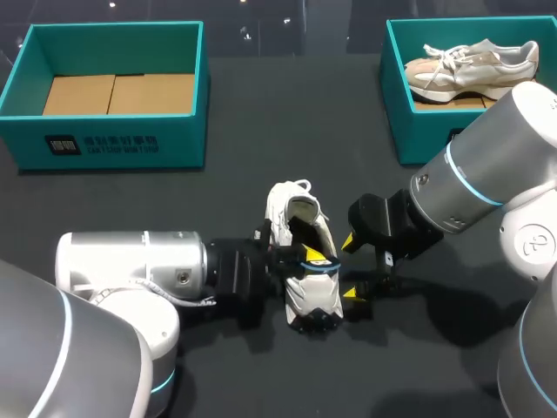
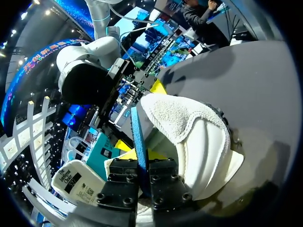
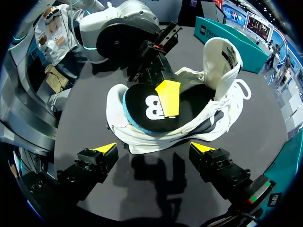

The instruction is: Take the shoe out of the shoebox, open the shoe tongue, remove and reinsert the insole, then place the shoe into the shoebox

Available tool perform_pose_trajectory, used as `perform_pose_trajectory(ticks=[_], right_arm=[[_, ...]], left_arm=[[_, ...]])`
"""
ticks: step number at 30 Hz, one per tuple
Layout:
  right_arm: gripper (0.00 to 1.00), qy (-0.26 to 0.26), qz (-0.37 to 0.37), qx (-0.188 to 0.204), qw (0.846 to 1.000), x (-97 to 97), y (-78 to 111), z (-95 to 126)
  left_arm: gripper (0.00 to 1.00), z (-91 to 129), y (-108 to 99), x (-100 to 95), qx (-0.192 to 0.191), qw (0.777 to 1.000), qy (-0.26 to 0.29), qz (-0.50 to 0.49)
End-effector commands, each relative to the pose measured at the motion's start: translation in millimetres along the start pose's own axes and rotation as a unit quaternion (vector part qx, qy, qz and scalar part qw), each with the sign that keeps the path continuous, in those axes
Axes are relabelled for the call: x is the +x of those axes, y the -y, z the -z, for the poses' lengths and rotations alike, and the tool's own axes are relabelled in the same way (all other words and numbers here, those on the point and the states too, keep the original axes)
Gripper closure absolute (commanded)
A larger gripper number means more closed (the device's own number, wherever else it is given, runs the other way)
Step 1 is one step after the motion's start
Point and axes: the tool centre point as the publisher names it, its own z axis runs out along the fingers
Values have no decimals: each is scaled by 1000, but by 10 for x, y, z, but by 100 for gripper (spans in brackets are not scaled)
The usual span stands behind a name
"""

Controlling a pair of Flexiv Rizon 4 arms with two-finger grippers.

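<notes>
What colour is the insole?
The insole is black on top, blue-edged; best seen in the right wrist view.

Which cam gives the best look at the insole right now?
Right wrist view: the insole shows its black top and blue rim at the heel end of the shoe, pinched by the left gripper. The left wrist view shows only the insole's blue edge between its own fingers. In the head view that gripper hides most of it.
</notes>
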Motion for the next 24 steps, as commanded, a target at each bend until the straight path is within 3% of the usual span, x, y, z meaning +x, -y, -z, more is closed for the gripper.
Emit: perform_pose_trajectory(ticks=[1, 3, 12, 17, 20, 24], right_arm=[[0, 1, 0, -1, 1000, 10, 5, -6], [0, 1, 0, -1, 1000, 10, 5, -6], [0, 1, 0, -1, 1000, 10, 5, -6], [0, 1, 0, -1, 1000, 10, 5, -6], [0, 1, 0, -1, 1000, 10, 5, -6], [0, 1, 0, -1, 1000, 10, 5, -6]], left_arm=[[93, 14, -30, -50, 14, 1000, -3, 17], [73, 37, 21, -80, 22, 999, -1, 26], [71, 138, 306, -152, 50, 997, -14, 55], [80, 139, 355, -136, 50, 997, -20, 53], [100, 122, 370, -104, 50, 997, -25, 47], [100, 66, 335, -31, 38, 999, -34, 19]])
